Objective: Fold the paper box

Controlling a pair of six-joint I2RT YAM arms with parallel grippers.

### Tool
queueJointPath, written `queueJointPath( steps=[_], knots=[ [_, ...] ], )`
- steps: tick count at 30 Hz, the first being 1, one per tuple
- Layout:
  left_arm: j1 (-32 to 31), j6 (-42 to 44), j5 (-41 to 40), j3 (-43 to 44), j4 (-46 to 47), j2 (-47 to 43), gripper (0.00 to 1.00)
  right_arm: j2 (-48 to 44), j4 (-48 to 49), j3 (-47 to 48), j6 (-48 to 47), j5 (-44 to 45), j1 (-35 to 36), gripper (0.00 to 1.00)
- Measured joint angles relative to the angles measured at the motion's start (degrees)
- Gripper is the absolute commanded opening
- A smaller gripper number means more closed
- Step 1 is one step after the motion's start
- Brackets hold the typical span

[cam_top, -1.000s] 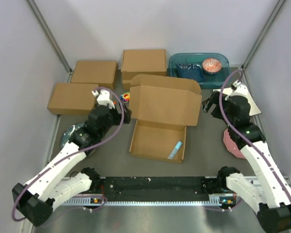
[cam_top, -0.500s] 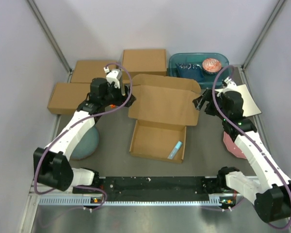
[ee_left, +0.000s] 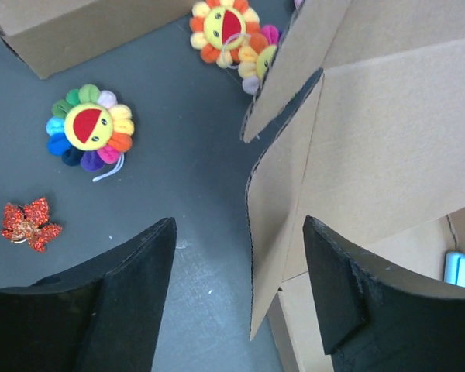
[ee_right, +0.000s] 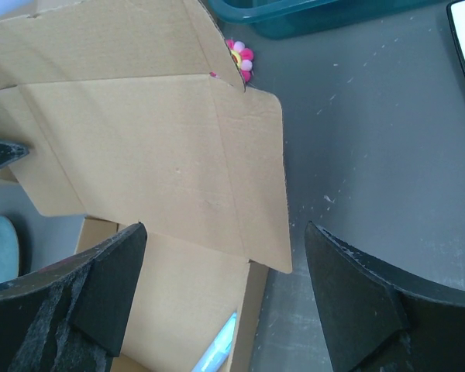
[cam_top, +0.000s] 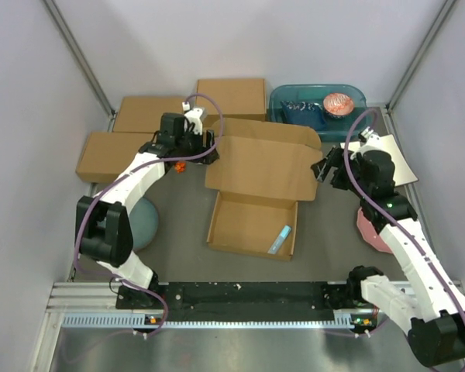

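Roughly at the middle of the dark grey table [cam_top: 333, 232] sits the paper box [cam_top: 249, 225], a plain brown corrugated-cardboard die-cut piece, half assembled. It has a shallow rectangular tray with its walls up. A broad lid panel rises from the far wall, with a rounded side flap at each end and a further flap along its top edge. A small light-blue strip [cam_top: 279, 239] lies in the tray's near right corner.

Counted:
- one paper box
- three closed brown cardboard boxes [cam_top: 149, 114] at the far left and back middle
- one teal plastic bin [cam_top: 318, 99] at the far right
- one white square sheet [cam_top: 391, 151] beside the right arm
- three flower-shaped plush toys [ee_left: 91, 126] in the left wrist view, one half hidden behind a flap
- one red glittery ornament [ee_left: 29, 223]

The box's long axis runs left to right across the table, a little skewed. The tray opens upward, and the lid's inner face turns toward the arms.

The left gripper [ee_left: 240, 287] stands wide, with the edge of the lid's left flap between its fingers, unclamped. The right gripper [ee_right: 225, 302] is spread wide too, hovering over the lid's right flap and holding nothing.
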Motion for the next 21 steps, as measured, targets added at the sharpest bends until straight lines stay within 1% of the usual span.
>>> queueJointPath(
  steps=[1,2,7,8,9,11,12,16,21],
  knots=[
    [0.0,0.1,0.4,0.2,-0.2,0.6,0.63,-0.5,-0.3,0.0,0.0,0.0,0.0,0.83],
    [0.0,0.2,0.9,0.3,-0.5,0.9,0.54,-1.0,-0.8,0.0,-0.1,0.0,0.0,0.83],
    [0.0,0.5,3.2,0.1,-1.4,1.3,0.40,-2.2,-2.8,0.0,-0.9,-0.2,0.0,0.83],
    [0.0,0.5,3.7,-0.2,-1.1,1.3,0.38,-2.1,-3.3,0.0,-1.1,-0.3,0.0,0.83],
    [0.0,0.5,4.1,-0.7,-0.9,1.2,0.33,-2.1,-3.9,0.0,-1.2,-0.3,0.0,0.83],
    [0.0,0.5,4.6,-1.7,-0.8,1.1,0.29,-2.1,-4.6,0.0,-1.4,-0.4,0.0,0.83],
    [0.0,0.5,4.9,-2.2,-0.9,1.1,0.24,-2.1,-4.9,0.2,-1.5,-0.6,0.0,0.83],
    [-0.4,0.3,5.6,-3.6,-0.7,0.4,0.16,-2.1,-5.9,1.0,-1.5,-0.9,0.0,0.83],
    [-1.6,-1.0,4.2,-9.4,2.4,-5.0,0.13,-1.0,-8.7,3.8,-2.5,-0.7,0.0,0.84]
  ],
)
